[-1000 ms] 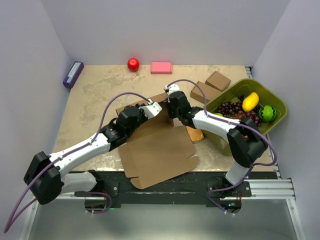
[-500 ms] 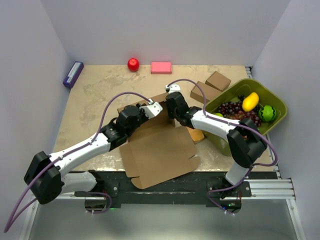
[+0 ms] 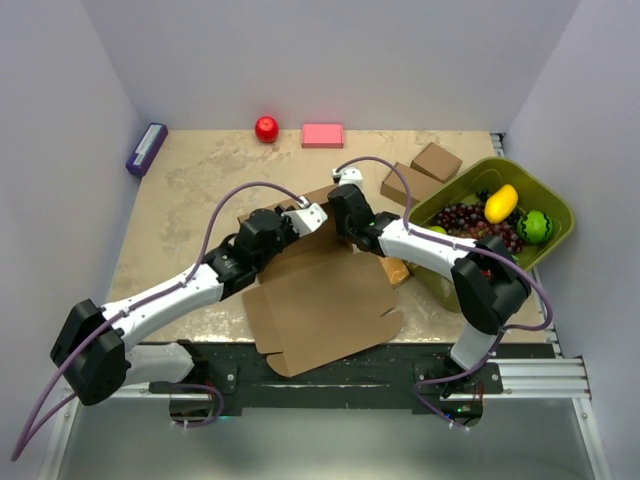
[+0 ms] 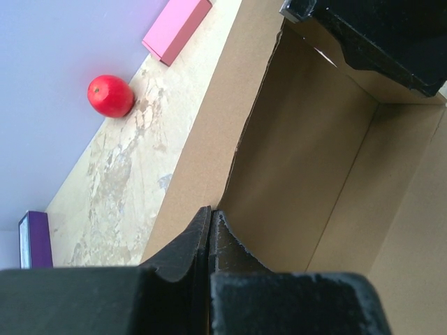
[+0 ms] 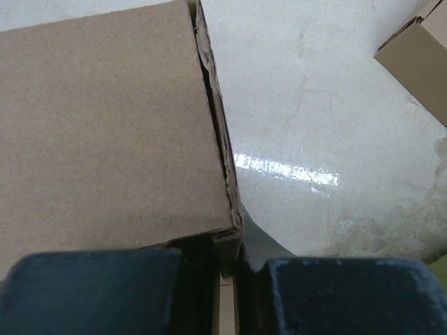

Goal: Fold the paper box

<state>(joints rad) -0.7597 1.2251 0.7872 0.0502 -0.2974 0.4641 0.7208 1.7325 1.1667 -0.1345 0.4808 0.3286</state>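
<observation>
The paper box (image 3: pixel 325 305) is a large brown cardboard sheet in the middle of the table, its near part flat and its far walls raised. My left gripper (image 3: pixel 313 216) reaches in from the left. In the left wrist view the left gripper (image 4: pixel 210 215) is shut on the top edge of a raised wall (image 4: pixel 209 132). My right gripper (image 3: pixel 340 208) meets it from the right. In the right wrist view the right gripper (image 5: pixel 234 241) is shut on a layered corner edge of the box panel (image 5: pixel 105 132). The two grippers sit close together at the box's far side.
A red apple (image 3: pixel 266 128), a pink block (image 3: pixel 322 134) and a purple box (image 3: pixel 146 148) lie along the back. Two small brown boxes (image 3: pixel 436 161) (image 3: pixel 408 184) sit right of the grippers. A green bin (image 3: pixel 497 163) holding fruit stands at the right edge.
My left gripper has closed onto the raised wall. The right gripper and the box's far edge have shifted slightly right, and the flat near part has slid a little.
</observation>
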